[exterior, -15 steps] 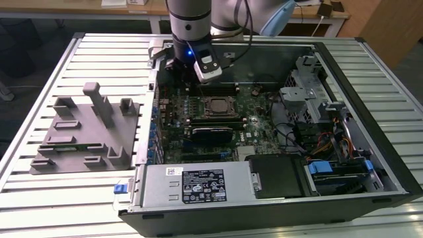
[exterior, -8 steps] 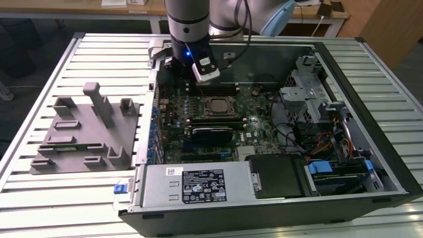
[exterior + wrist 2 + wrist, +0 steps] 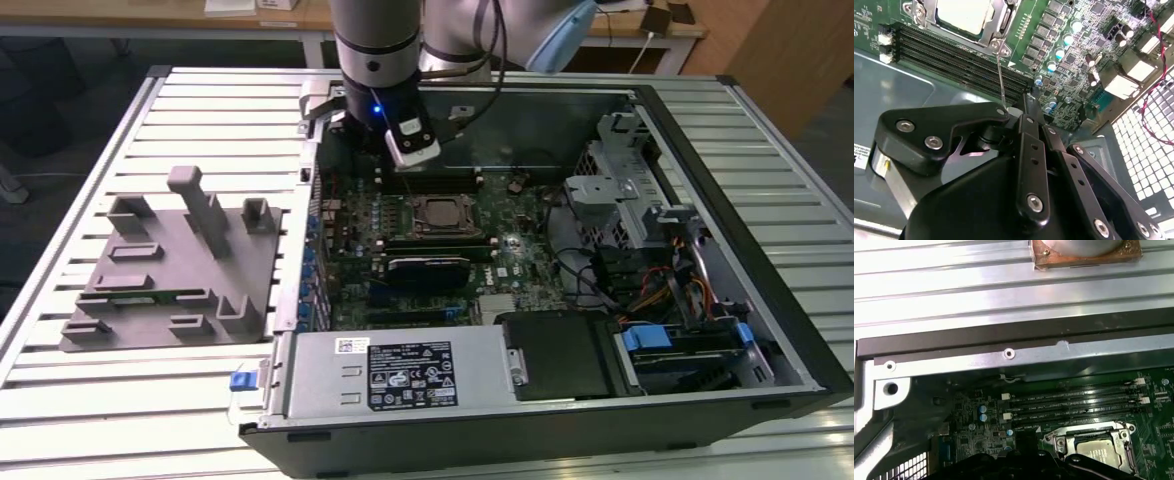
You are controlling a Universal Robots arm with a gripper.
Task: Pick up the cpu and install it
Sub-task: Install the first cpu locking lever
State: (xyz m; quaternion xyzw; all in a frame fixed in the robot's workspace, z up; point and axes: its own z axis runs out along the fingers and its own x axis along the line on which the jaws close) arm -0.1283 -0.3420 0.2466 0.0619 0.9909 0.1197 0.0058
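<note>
The cpu [image 3: 961, 15], a flat square chip with a silver-white metal top, lies seated in the motherboard socket [image 3: 1061, 442], framed by its metal plate and just beside the black memory slots [image 3: 954, 60]. The open computer case [image 3: 787, 330] on the slatted table [image 3: 80, 180] holds the green motherboard [image 3: 521, 250], with a power supply [image 3: 400, 375] along its near edge. The gripper [image 3: 1015, 109] hangs inside the case near the socket, at the end of a thin metal lever [image 3: 1000, 75]; it is clenched shut, holding nothing.
</note>
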